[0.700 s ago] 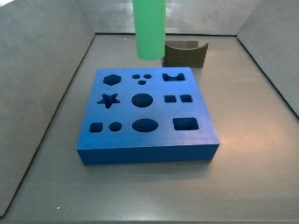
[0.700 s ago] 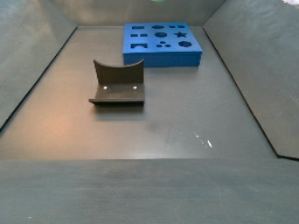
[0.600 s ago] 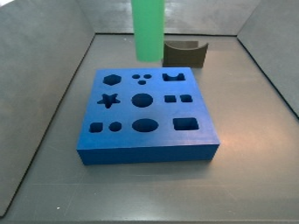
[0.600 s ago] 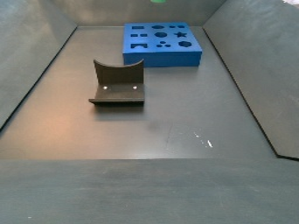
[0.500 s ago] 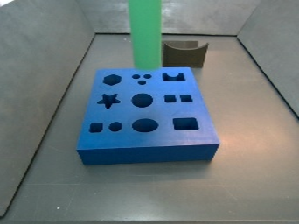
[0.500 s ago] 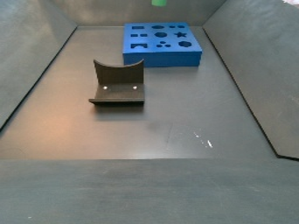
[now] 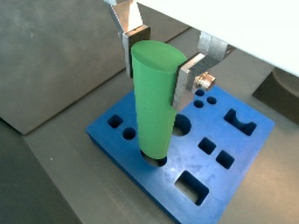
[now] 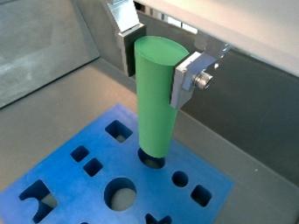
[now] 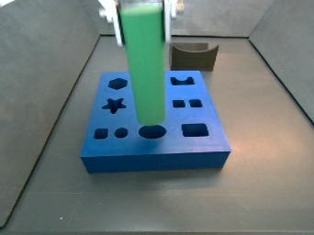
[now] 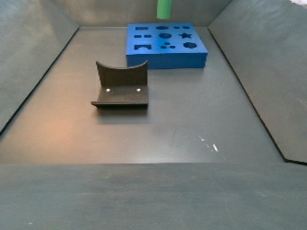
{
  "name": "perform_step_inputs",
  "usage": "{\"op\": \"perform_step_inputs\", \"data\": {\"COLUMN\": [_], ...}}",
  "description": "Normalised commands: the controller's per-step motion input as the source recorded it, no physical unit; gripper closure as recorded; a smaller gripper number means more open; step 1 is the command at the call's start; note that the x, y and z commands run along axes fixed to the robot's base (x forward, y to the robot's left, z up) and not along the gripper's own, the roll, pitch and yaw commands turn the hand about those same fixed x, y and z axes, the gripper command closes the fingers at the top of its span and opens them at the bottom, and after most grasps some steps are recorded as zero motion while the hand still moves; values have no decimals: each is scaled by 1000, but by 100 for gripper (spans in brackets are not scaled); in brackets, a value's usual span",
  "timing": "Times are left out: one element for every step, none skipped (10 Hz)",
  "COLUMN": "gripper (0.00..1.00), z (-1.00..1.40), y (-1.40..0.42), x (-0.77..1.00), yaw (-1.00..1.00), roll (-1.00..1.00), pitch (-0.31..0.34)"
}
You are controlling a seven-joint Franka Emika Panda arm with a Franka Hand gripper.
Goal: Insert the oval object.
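My gripper (image 7: 162, 66) is shut on the top of the oval object (image 7: 156, 105), a tall bright green peg held upright; both wrist views show it (image 8: 158, 101) between the silver fingers (image 8: 187, 77). Its lower end hovers a little above a hole in the blue block (image 7: 251, 149). In a side view the peg (image 9: 143, 69) stands over the middle hole of the block's front row (image 9: 151, 132), with the gripper (image 9: 141, 9) at the top edge. The tip is not inside the hole. In a side view the peg (image 10: 164, 9) shows above the block (image 10: 168, 61).
The blue block (image 9: 160, 158) has several differently shaped holes. A dark grey curved piece (image 10: 121, 85) lies on the floor away from the block and shows behind it in a side view (image 9: 194, 55). Grey walls enclose the floor on all sides.
The gripper has carried the green peg from above the block's back edge toward the front row and lower; its fingers now show in a side view.
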Motion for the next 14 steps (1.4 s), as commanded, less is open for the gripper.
{"op": "perform_step_inputs", "data": {"gripper": [100,100,100,100,100,100,100,100,100,100,100,100,100,100], "z": [-300,-269,-311,-209,-97,-211,-237,-243,-246,-263,-280,-286,-260,-226], "y": [0,0,0,0,-46,-123,-120,-109,-80,-54,-54,-20,0,0], "x": [0,0,0,0,0,69,106,149,191,226,277,340,357,200], "yaw": [-300,-334,-300,-77,0,0,0,0,0,0,0,0,0,0], "roll": [193,169,143,104,163,144,131,114,114,93,90,90,100,107], "pitch": [101,119,99,29,0,20,36,43,49,44,49,69,99,67]}}
